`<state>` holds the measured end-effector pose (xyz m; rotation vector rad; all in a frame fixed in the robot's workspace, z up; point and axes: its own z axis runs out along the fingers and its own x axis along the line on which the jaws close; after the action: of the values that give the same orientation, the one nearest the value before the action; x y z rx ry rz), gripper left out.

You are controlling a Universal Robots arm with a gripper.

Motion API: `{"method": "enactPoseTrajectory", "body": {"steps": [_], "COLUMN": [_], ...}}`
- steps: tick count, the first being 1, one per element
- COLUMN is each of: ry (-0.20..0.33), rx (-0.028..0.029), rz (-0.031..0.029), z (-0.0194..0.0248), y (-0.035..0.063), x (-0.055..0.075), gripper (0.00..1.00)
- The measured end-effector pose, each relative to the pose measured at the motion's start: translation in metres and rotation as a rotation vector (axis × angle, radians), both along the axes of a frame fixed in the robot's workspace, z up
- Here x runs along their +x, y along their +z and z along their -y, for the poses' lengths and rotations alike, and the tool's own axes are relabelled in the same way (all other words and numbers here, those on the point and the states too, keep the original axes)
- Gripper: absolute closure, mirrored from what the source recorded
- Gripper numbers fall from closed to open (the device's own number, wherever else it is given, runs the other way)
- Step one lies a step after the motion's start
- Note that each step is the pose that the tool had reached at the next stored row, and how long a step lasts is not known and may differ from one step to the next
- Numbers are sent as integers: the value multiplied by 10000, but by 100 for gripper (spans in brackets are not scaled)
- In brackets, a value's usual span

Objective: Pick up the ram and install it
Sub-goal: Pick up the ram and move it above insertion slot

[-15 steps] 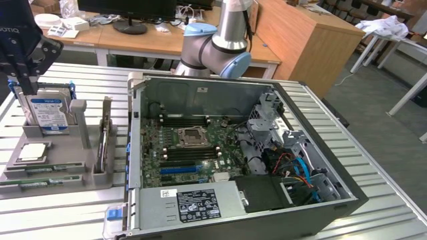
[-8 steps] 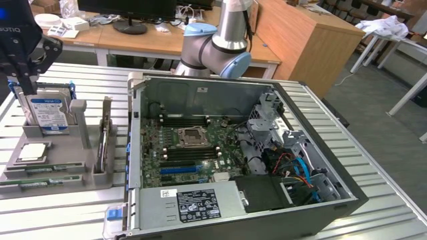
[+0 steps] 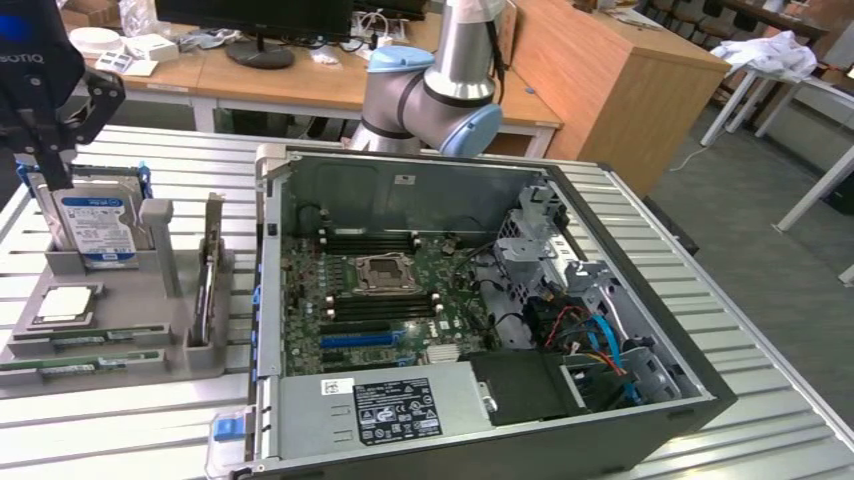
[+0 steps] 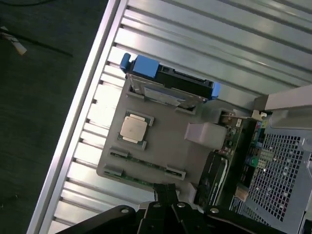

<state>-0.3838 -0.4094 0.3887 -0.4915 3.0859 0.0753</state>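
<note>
From my seat the end effector (image 3: 40,150) is partly cut off at the upper left corner of the exterior view, so its fingertips are hard to read there against the hard drive (image 3: 96,225) standing upright in the grey tray (image 3: 127,345). The wrist view settles it: the end effector (image 4: 165,191) has its two fingers pressed fully together with nothing between them, hanging over the edge of the tray (image 4: 170,139), and its dark linkage hides that edge. The ram (image 3: 94,340) stands on its long edge in a tray slot at the lower left of the exterior view, untouched, and I see it as a thin green strip (image 4: 146,163) whose chips I cannot make out. A second green stick (image 3: 74,368) lies just beside it, nearer the fingertips in the wrist view (image 4: 134,179). The open computer case (image 3: 667,390) sits on the slatted counter (image 3: 120,430) at the tray's right.
</note>
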Motion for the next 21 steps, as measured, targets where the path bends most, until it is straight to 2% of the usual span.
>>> {"method": "enactPoseTrajectory", "body": {"steps": [21], "ry": [3790], "rx": [0], "rz": [0], "z": [0], "y": [-1], "x": [0], "gripper": [89]}}
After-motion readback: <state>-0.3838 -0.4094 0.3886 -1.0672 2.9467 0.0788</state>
